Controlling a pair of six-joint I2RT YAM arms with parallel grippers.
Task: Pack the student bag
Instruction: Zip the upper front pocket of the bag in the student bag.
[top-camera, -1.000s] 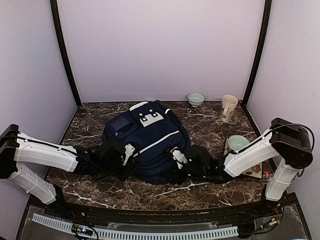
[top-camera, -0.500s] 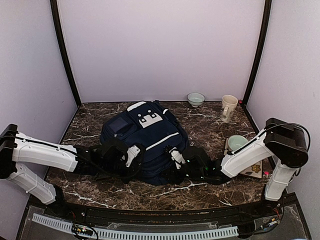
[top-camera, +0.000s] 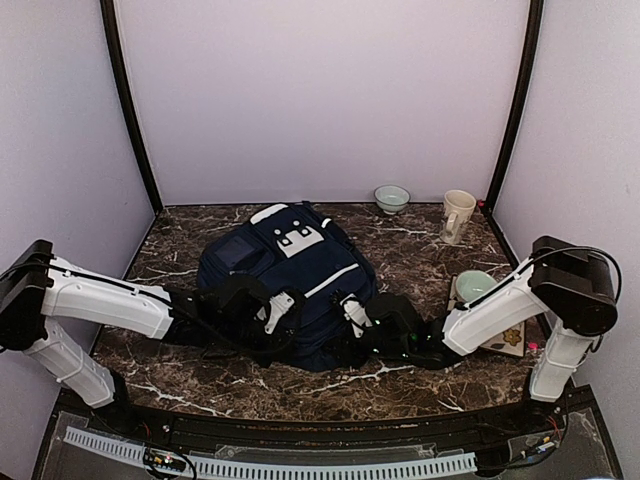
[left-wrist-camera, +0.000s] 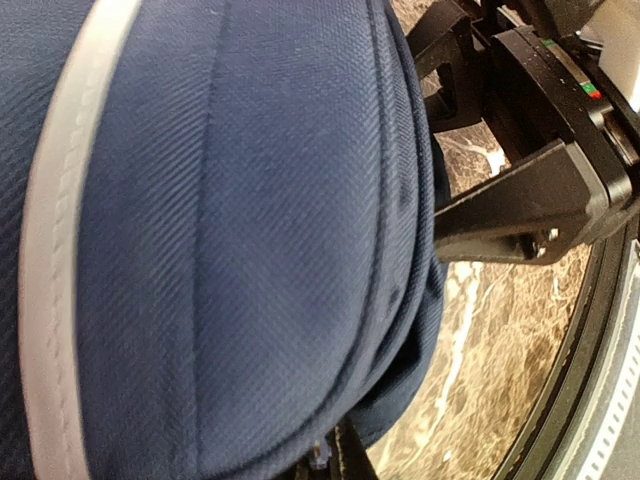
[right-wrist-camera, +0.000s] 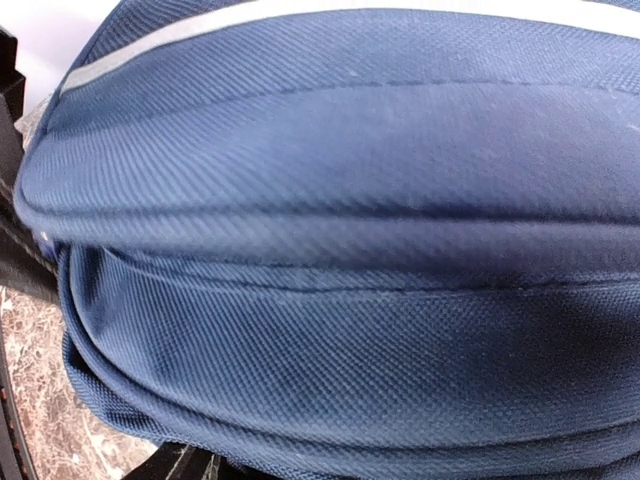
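The student bag (top-camera: 290, 275) is a navy-blue backpack with a white stripe, lying flat in the middle of the marble table (top-camera: 420, 250). My left gripper (top-camera: 272, 312) is at its near left edge. In the left wrist view it (left-wrist-camera: 335, 462) is shut on a small silvery pull (left-wrist-camera: 318, 455) at the bag's lower seam (left-wrist-camera: 300, 300). My right gripper (top-camera: 352, 318) is at the near right edge. Its black fingers (left-wrist-camera: 500, 205) stand apart with the bag's thick side between them. Blue fabric (right-wrist-camera: 330, 250) fills the right wrist view.
A pale green bowl (top-camera: 391, 197) and a cream mug (top-camera: 458, 215) stand at the back right. A second green bowl (top-camera: 476, 286) sits by the right arm, with a flat book or board (top-camera: 510, 341) below it. The table's raised black front rim (top-camera: 300, 415) lies close in front of both grippers.
The bag has slid a little to the left. My left gripper has moved right along the bag's near edge, and the right gripper has barely moved.
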